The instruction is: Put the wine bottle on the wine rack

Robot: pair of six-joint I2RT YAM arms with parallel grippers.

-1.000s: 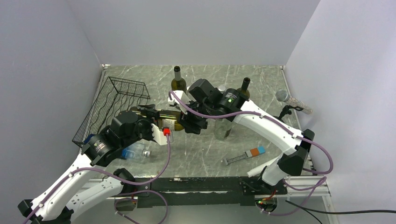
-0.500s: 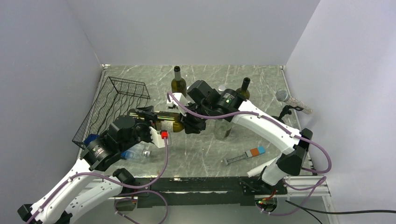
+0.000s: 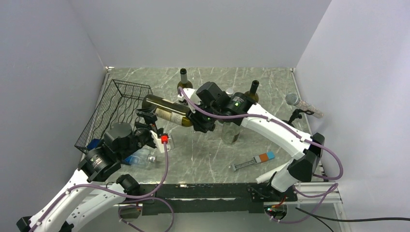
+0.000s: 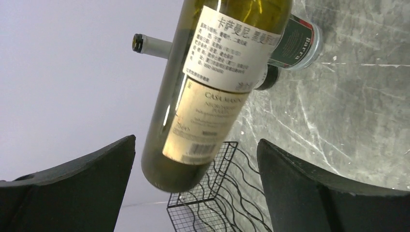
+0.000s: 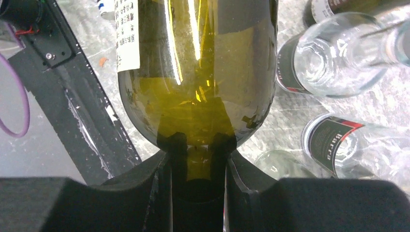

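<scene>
"Over the table's left side, you have the wine bottle [image 3: 167,110] lifted and lying level in the air. Your right gripper [image 5: 198,162] is clamped on its neck, and the base points at the wine rack [image 3: 118,108]."

"So you're partway. The bottle isn't resting on the wire yet. You have the lowering and the letting go left."

"Your left gripper [image 4: 196,140] is spread wide beside the body, gripping nothing."

"Harder to judge is whether the base hangs over the rim or just short of it. From above, your right wrist hides the neck, and your left wrist camera catches only a corner of the wire."
</scene>
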